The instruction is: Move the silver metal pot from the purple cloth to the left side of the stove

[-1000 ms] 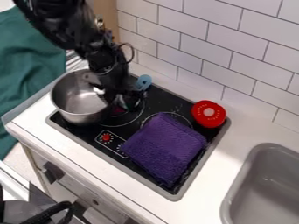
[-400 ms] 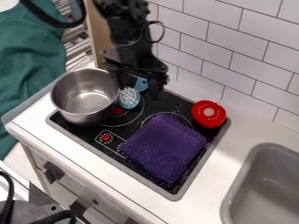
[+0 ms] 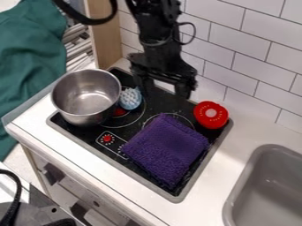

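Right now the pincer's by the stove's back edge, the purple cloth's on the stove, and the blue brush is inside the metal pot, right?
Not quite: the camera view shows the blue brush beside the metal pot, not inside it. The purple cloth is on the stove, the pincer by its back edge.

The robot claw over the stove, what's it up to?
The robot's black claw hangs open over the back of the flat black stovetop, and it isn't holding anything. Close to it is a light-blue brush with white bristles, right beside a shiny silver metal pot. A purple cloth lies on the stovetop, and a round red thing is at its back corner.
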Controlling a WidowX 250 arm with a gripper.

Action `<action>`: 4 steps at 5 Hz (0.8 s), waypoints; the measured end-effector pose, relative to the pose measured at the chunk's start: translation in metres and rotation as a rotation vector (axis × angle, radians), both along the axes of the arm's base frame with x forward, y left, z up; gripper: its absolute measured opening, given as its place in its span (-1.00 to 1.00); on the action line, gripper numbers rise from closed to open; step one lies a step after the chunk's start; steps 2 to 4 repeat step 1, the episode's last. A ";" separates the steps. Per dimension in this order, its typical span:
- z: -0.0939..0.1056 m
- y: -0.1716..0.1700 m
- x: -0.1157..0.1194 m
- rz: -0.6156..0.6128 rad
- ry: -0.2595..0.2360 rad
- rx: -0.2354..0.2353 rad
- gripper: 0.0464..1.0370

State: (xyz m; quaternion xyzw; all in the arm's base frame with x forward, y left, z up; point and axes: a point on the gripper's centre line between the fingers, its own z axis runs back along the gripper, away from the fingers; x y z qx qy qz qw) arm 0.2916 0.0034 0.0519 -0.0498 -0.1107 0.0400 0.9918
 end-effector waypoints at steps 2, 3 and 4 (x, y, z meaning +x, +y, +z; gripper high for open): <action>0.000 0.000 0.000 -0.002 0.000 0.002 0.94; 0.000 0.000 0.000 -0.002 0.000 0.002 0.94; 0.000 0.000 0.000 -0.002 0.000 0.002 0.94</action>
